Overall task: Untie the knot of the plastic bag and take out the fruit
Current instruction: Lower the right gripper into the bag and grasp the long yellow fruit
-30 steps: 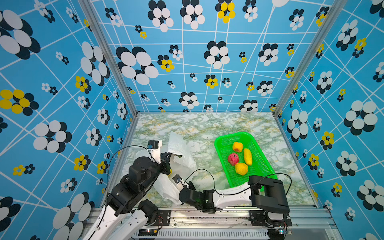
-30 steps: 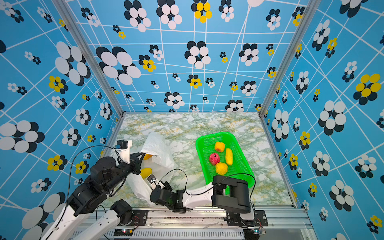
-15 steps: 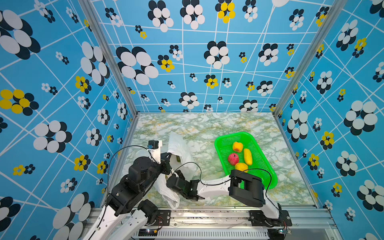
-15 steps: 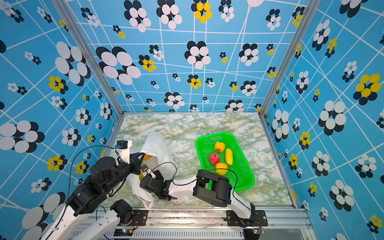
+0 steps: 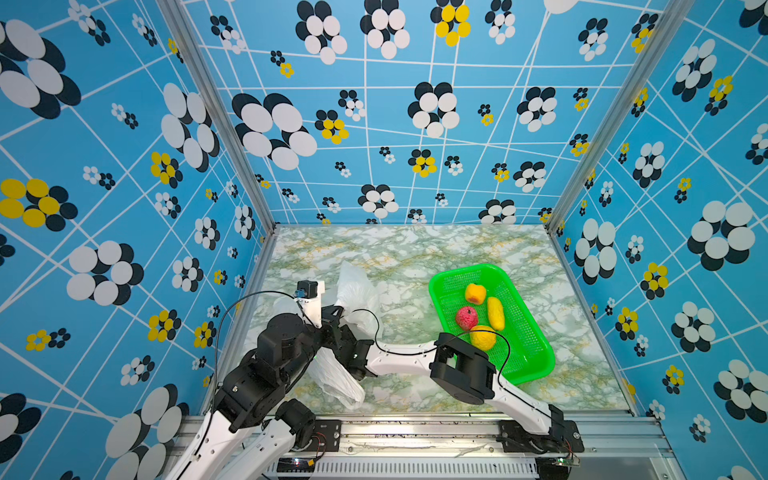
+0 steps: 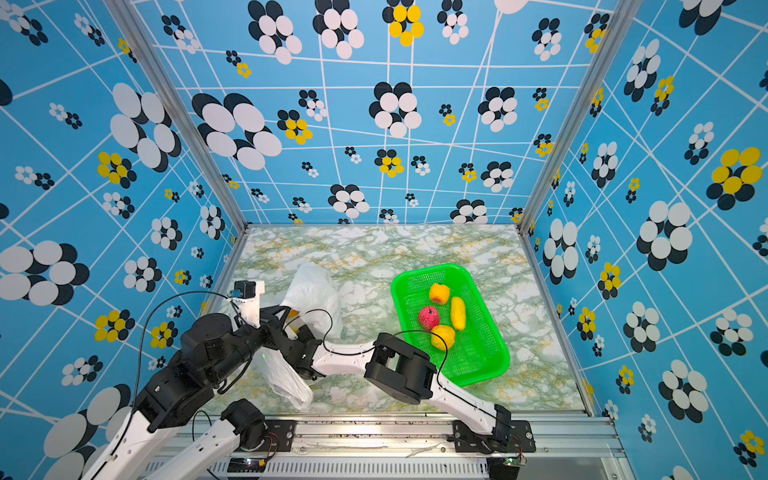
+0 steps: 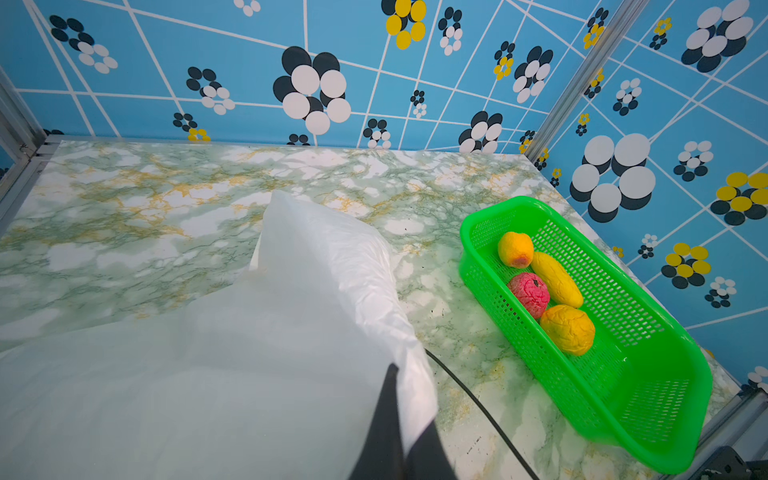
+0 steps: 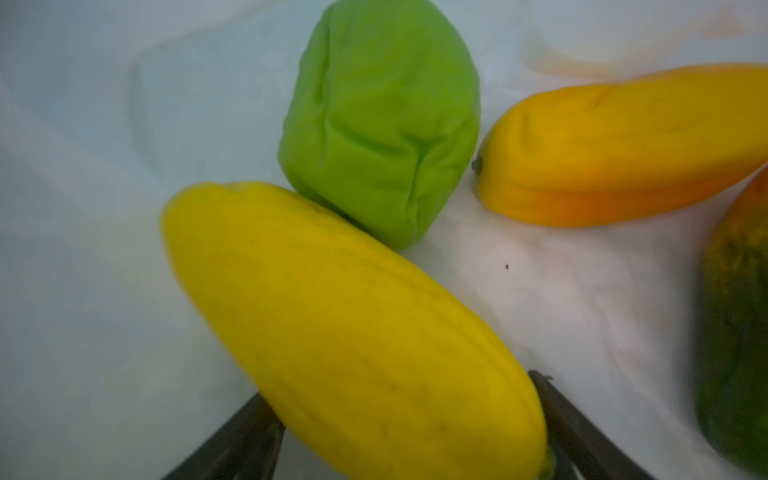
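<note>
The white plastic bag [image 5: 357,286] [image 6: 311,291] lies at the left of the marble table, its mouth toward the front. My left gripper [image 7: 411,392] [image 5: 336,311] is shut on the edge of the bag [image 7: 291,332] and holds it up. No knot shows. My right gripper [image 8: 401,390] is inside the bag, open, its fingers on either side of an elongated yellow fruit [image 8: 353,332]. Beyond it lie a green fruit [image 8: 382,120], a long orange one [image 8: 623,145] and an orange-green one [image 8: 735,332]. In both top views only the right arm's wrist [image 5: 357,353] shows at the bag's mouth.
A green mesh basket [image 5: 528,365] [image 7: 665,415] stands at the right and holds several fruits: red [image 5: 466,318], long yellow [image 5: 496,312] and two yellow-orange ones [image 5: 475,294]. The right forearm [image 5: 403,357] crosses the front of the table. Patterned walls close three sides.
The right arm swung left from the table's front edge to the bag's mouth, and its gripper opened and went inside. The left gripper kept its hold on the bag.
</note>
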Motion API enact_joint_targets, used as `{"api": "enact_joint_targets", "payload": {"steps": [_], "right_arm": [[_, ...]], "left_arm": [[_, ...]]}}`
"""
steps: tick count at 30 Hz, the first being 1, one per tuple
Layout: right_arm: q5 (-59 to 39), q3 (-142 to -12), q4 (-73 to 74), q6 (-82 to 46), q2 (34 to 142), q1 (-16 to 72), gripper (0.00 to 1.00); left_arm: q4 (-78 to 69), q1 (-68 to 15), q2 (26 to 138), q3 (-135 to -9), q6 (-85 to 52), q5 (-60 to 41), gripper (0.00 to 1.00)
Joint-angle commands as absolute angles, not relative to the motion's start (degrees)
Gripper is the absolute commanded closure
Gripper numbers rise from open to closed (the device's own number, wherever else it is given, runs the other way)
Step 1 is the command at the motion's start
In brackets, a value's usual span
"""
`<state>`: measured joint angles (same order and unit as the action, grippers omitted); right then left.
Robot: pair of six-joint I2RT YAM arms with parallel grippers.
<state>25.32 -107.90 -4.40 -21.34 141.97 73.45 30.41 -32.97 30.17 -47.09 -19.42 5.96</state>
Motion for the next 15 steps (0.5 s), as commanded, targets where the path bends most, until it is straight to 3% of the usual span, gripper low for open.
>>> {"api": "enact_joint_targets", "payload": {"steps": [1,12,15], "right_arm": [[25.54,-109.23,-8.61,-20.21,143.89,73.04,0.21],[22.39,-103.44,-4.48,-19.28,138.72,73.03,0.56],[22.2,-99.59,-1.96,-19.03,135.38,73.45,0.59]], "left_arm": [[30.59,-32.61,30.12,-48.6,-19.09,5.21,1.0],[30.77,-32.59,30.4,-48.43,-18.8,6.59,1.0],[30.85,-32.52,30.45,-48.5,-18.6,6.81,1.0]]}}
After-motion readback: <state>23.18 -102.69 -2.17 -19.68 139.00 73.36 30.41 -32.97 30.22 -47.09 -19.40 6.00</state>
